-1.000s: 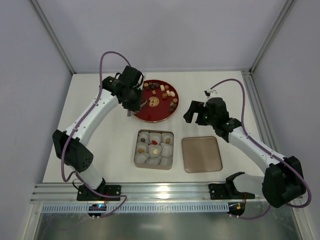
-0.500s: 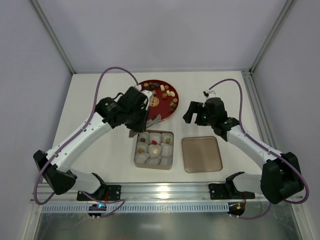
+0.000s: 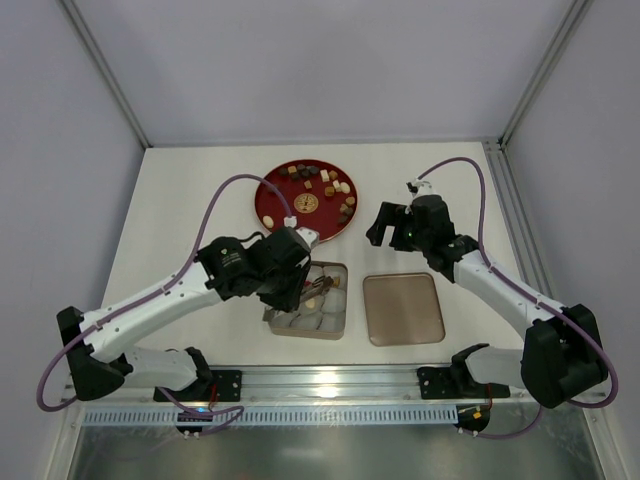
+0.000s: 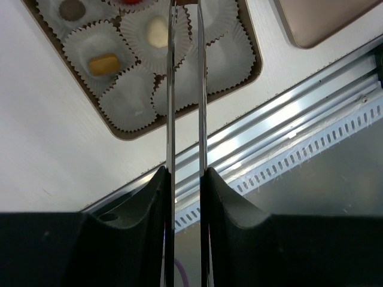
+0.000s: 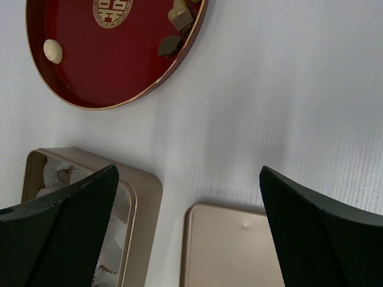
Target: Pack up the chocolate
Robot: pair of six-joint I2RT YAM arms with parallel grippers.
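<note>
The packing looks partly done, nearer its middle than its end. The gold tin [image 5: 149,203] sits at the near middle of the table [image 3: 170,200], lined with crinkled white paper cups [image 4: 128,101]. The left wrist view shows only some of them filled. A dark brown piece [image 4: 72,9], a tan piece [image 4: 103,63] and a cream piece [image 4: 157,31] each lie in a cup of their own. A red one is cut off by the top edge of that view, and the cups along the tin's near wall show only white paper. Most of the chocolates [image 5: 52,51] lie loose on the red plate [image 5: 108,66] beyond the tin, clustered on its far and right side in the overhead view. The left gripper [image 4: 184,18] hangs over the tin, its two long thin blades running side by side with only a narrow slit between them. Their tips pass out of the top of the wrist view, so I cannot tell whether they pinch a candy or are bare. The right gripper [image 5: 188,173] hovers above bare table between plate, tin and lid, its black fingers spread wide with nothing between them. The tin's lid [image 3: 403,308] lies flat just to the right of the tin, apart from it. Judging from this, the loose pieces on the plate have yet to be carried across to the bare cups, and the lid very likely goes on last.
</note>
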